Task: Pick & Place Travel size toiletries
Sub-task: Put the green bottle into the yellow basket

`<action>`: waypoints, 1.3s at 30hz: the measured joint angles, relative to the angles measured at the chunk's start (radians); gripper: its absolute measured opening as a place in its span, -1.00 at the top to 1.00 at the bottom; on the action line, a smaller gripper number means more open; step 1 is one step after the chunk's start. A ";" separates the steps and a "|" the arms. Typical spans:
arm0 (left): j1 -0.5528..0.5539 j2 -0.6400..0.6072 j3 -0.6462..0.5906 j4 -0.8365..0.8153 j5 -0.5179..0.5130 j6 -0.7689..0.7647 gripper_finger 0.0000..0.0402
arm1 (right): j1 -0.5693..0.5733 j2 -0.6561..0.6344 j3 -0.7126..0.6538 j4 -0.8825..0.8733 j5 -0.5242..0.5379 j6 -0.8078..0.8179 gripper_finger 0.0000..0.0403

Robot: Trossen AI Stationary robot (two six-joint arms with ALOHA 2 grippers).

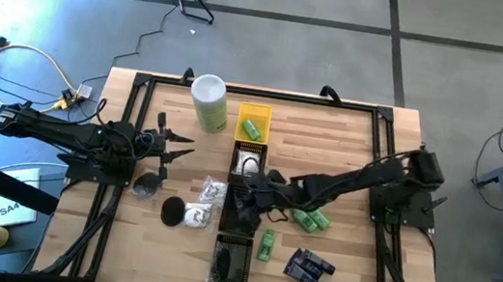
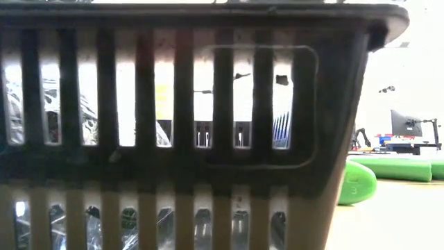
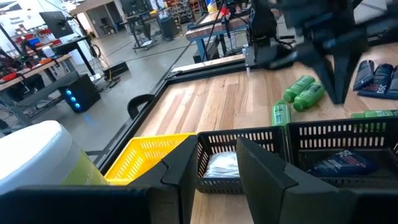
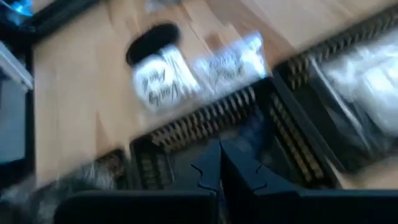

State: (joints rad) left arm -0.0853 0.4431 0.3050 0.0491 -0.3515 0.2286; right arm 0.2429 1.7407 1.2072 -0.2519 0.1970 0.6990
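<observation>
My right gripper [image 1: 252,199] hangs shut and empty above the middle black tray [image 1: 239,219]; its closed fingers [image 3: 336,68] point down at a slant. A dark blue packet [image 3: 345,163] lies in that tray. A white wrapped piece [image 3: 221,165] lies in the black tray [image 1: 249,163] beyond it. On the table lie green bottles [image 1: 309,219], one more green bottle [image 1: 265,245], dark blue packets [image 1: 308,265], white wrapped pieces [image 1: 204,203] and black pucks [image 1: 172,210]. My left gripper [image 1: 171,145] waits open at the table's left, level, holding nothing.
A tall pale-green canister [image 1: 209,101] with a white lid stands at the far middle, beside a yellow tray [image 1: 254,122] that holds a green bottle. Another black tray [image 1: 231,260] sits near the front edge and fills the low view [image 2: 173,139]. Bare wood lies at the right.
</observation>
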 joint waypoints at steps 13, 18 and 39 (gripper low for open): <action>0.000 0.000 0.000 -0.008 0.000 0.002 0.46 | 0.104 -0.231 -0.002 -0.405 0.102 0.159 0.98; 0.000 0.000 0.000 -0.007 0.000 0.002 0.46 | 0.140 -0.257 -0.002 -0.587 0.117 0.274 0.98; 0.000 0.000 0.000 -0.008 0.000 0.002 0.46 | 0.176 -0.257 -0.002 -0.713 0.126 0.405 0.98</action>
State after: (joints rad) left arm -0.0850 0.4431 0.3050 0.0415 -0.3515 0.2306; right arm 0.4191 1.4841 1.2049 -0.9645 0.3229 1.1041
